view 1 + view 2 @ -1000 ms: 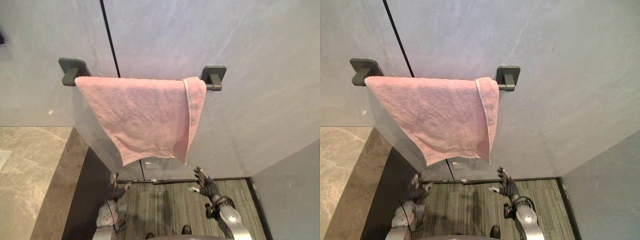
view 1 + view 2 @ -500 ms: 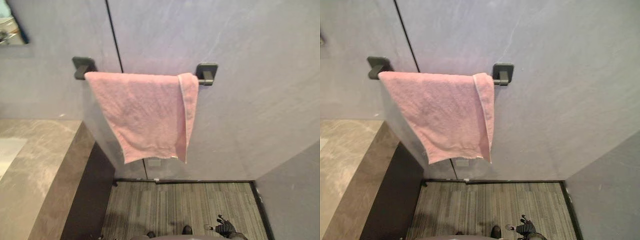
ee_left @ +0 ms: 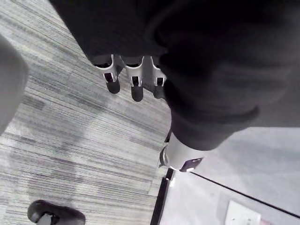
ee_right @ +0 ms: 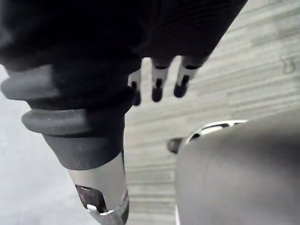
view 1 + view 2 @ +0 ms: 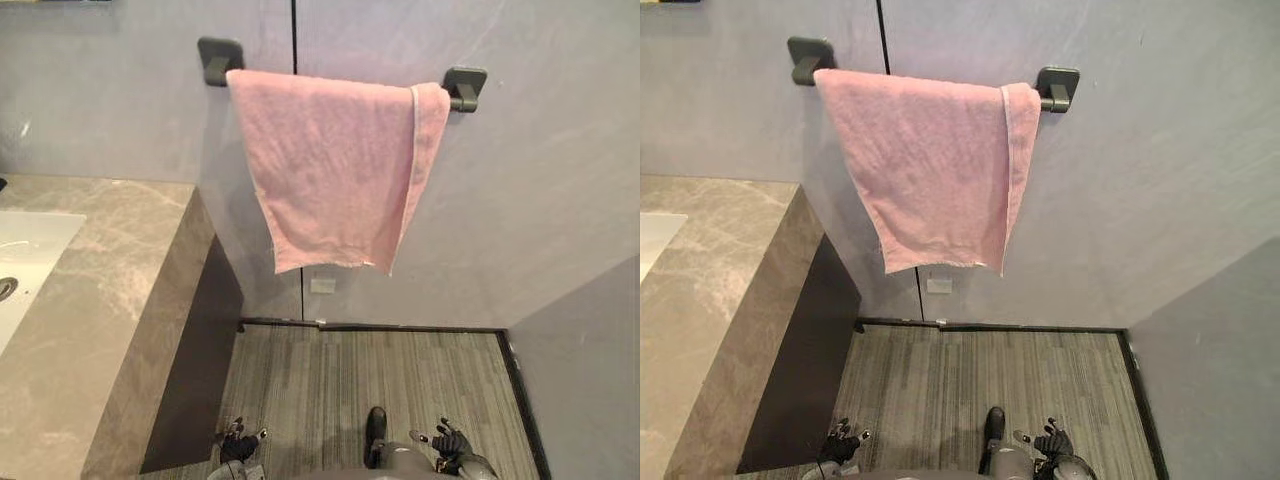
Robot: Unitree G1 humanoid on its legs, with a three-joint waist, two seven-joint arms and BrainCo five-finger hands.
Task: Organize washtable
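towel: pink terry towel (image 5: 330,165) draped over dark wall rail (image 5: 462,88) (likely to dry)
hands: left hand (image 5: 237,446) and right hand (image 5: 450,441) hang loose, empty

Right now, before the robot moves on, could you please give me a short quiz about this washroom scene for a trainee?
1. True or false: the pink terry towel hangs over the dark metal wall rail.
2. The left hand and the right hand hold: A) the towel, B) nothing, C) a cup.
3. On which side of the robot is the grey marble counter?
Key: 1 true; 2 B; 3 its left.
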